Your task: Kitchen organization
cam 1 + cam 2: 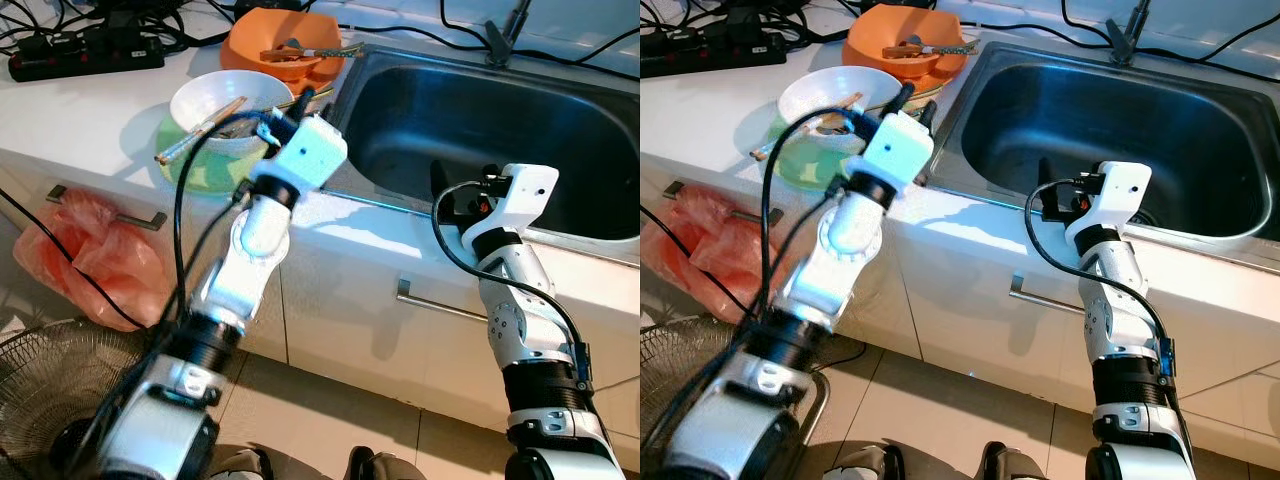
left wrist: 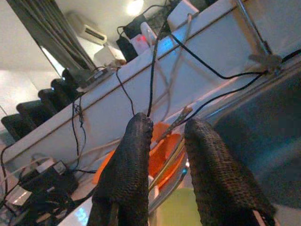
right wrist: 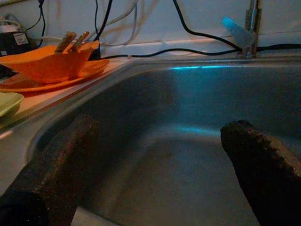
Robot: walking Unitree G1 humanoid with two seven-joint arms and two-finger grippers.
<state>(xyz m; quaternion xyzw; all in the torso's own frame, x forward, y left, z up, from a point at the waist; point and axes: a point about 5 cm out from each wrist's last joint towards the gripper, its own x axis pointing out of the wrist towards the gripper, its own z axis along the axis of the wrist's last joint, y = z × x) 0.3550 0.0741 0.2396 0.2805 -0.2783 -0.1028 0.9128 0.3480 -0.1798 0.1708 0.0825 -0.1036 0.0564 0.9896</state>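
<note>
Left eye view: a stainless steel sink basin [image 1: 560,120] is set in a white countertop [image 1: 80,110], toward 1 o'clock. At 11 o'clock from the frame centre a white round bowl [image 1: 215,100] sits on a pale green plate [image 1: 190,170], with brown chopsticks [image 1: 200,130] laid across the bowl. Beyond it, at 12 o'clock, is an orange plastic bowl [image 1: 285,40] with utensils in it, on the counter beside the sink rim. A black power strip [image 1: 90,50] lies at 10 o'clock. A pink plastic bag [image 1: 95,255] hangs from a drawer handle at 9 o'clock, above a wire fan guard [image 1: 60,390] on the floor. The left gripper [image 1: 305,100] reaches over the counter edge, fingertips near the stacked dishes. The right gripper [image 1: 440,185] is over the near edge of the sink.

Right eye view: same layout; a tap base [image 1: 1125,35] stands behind the basin at 1 o'clock.

Left wrist view: the 2 black fingers [image 2: 127,165] stand a narrow gap apart, holding nothing; the orange bowl and chopstick ends show between and beyond them, not clamped.

Right wrist view: the 2 fingers [image 3: 56,174] are spread wide, nothing held, pointing into the sink hollow, with the orange bowl at 10 o'clock.
</note>
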